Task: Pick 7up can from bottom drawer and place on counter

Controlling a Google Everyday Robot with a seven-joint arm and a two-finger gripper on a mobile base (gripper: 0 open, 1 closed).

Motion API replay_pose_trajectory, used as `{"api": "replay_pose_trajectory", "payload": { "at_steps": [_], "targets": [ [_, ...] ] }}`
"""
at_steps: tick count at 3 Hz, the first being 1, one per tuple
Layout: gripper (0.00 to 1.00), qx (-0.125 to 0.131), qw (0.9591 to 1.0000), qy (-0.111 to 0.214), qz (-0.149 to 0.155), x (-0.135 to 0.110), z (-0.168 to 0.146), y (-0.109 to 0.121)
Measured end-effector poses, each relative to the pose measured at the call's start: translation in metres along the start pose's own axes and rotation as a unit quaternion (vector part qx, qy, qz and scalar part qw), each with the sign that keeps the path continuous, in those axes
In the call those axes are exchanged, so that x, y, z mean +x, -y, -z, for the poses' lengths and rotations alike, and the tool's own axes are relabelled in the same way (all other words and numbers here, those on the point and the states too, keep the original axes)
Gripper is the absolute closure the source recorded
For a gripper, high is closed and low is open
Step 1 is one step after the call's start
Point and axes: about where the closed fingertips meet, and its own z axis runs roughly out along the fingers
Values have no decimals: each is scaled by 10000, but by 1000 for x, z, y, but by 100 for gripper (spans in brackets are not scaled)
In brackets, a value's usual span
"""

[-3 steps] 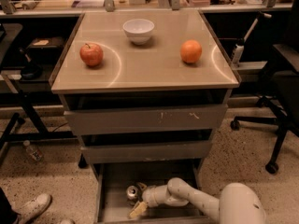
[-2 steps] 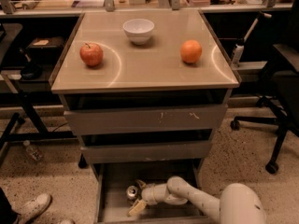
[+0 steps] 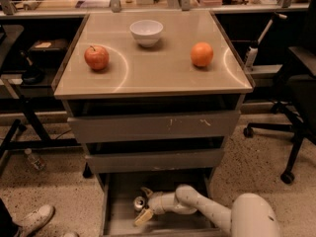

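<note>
Worktop [image 3: 148,78]: glossy tan top w/ glare arcs, thin grey metal rim. Drawer [image 3: 117,217]: matt grey metal. Can [image 3: 139,202]: shiny metal lid. Gripper [image 3: 145,204], down in drawer around can: smooth off-white shell, tan fingers. Bowl [image 3: 146,32]: glossy white. Floor [image 3: 256,157]: speckled, rough-looking.

no legible text or labels anywhere, 7up can [image 3: 139,203] markings unreadable
</note>
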Motion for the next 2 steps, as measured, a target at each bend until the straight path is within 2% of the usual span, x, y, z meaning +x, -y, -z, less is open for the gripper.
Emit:
{"api": "replay_pose_trajectory", "payload": {
  "at_steps": [2],
  "targets": [
    [43,-1,10000,0,0,0,0,0]
  ]
}}
